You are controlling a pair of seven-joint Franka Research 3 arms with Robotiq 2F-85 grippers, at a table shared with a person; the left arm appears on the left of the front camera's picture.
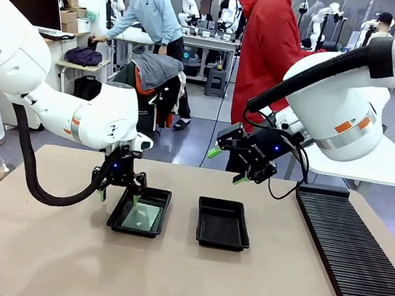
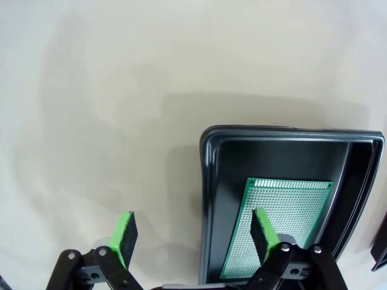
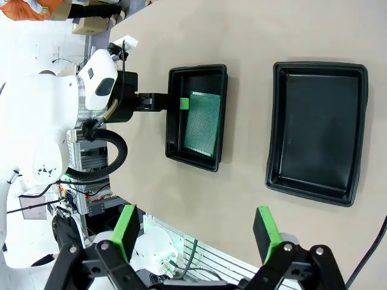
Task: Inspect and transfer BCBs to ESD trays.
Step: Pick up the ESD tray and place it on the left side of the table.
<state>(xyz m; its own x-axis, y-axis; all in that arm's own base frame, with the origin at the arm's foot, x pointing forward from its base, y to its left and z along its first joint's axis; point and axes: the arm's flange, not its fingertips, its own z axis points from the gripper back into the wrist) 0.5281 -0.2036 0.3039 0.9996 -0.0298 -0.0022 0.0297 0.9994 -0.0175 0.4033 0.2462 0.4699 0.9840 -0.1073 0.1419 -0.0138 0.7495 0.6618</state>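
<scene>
The desk (image 1: 14, 247) carries a long ribbed rack (image 1: 352, 251) on my right and, in the middle, the two ESD trays side by side but apart. The tray on my left (image 1: 134, 232) holds one BCB (image 1: 142, 216) lying flat on its floor, its transfer still to be done. The tray on my right (image 1: 222, 245) has a bare floor and is yet to be filled, and I see no other board waiting. My left end effector (image 1: 118, 196) hangs low astride a side rim of the filled tray, fingers spread, one over the desk and one over the board, pinching nothing. My right end effector (image 1: 227, 165) is raised above the desk behind the bare tray, likewise spread and holding nothing.
</scene>
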